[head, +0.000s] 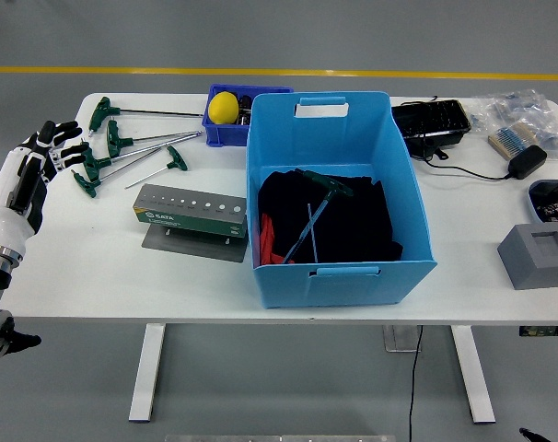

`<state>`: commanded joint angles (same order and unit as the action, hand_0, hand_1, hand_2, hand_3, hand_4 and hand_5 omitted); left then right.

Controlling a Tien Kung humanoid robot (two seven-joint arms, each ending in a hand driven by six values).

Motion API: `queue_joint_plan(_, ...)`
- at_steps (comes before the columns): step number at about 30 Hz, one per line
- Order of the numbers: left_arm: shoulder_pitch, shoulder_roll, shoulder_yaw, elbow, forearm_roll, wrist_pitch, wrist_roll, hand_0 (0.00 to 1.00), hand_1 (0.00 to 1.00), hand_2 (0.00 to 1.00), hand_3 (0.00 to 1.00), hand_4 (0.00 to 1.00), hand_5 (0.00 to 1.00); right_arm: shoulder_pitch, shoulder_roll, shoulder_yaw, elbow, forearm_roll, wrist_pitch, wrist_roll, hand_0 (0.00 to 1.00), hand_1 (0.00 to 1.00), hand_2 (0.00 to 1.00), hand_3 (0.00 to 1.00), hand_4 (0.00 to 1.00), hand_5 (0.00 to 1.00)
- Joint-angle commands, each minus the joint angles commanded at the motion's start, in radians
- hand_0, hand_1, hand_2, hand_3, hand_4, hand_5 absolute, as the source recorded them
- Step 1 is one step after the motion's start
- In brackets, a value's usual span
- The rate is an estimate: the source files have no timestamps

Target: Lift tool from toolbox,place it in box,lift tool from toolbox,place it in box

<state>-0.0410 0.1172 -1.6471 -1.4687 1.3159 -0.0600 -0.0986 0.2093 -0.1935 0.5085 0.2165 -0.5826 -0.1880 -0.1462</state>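
Observation:
A large light-blue box (334,120) stands mid-table, holding black cloth and two green-handled T-wrenches (318,198) lying on it. Several more green-handled T-wrenches (122,147) lie spread on the table at the far left. In front of them stands the green tool holder (190,215) with a row of holes on top. My left hand (60,143) hovers at the table's left edge, just left of the wrenches, its fingers spread and holding nothing. A bit of my right arm shows at the bottom right corner.
A small dark-blue bin (226,129) with a yellow ball (223,107) sits behind the box. On the right are a black tray (432,124), a cabled charger (527,162), a brush (511,140), plastic bags and a grey foam block (539,256).

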Motion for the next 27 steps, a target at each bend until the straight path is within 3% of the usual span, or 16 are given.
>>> queue_joint_plan(27,-0.001,-0.003,-0.039,-0.011,0.007,-0.004,0.004,0.697,0.737,0.809,0.772,0.898,0.966,0.011,0.003,-0.003,-0.002,-0.003,0.002,0.002,0.615,0.591,0.656,0.546,0.784,0.654)
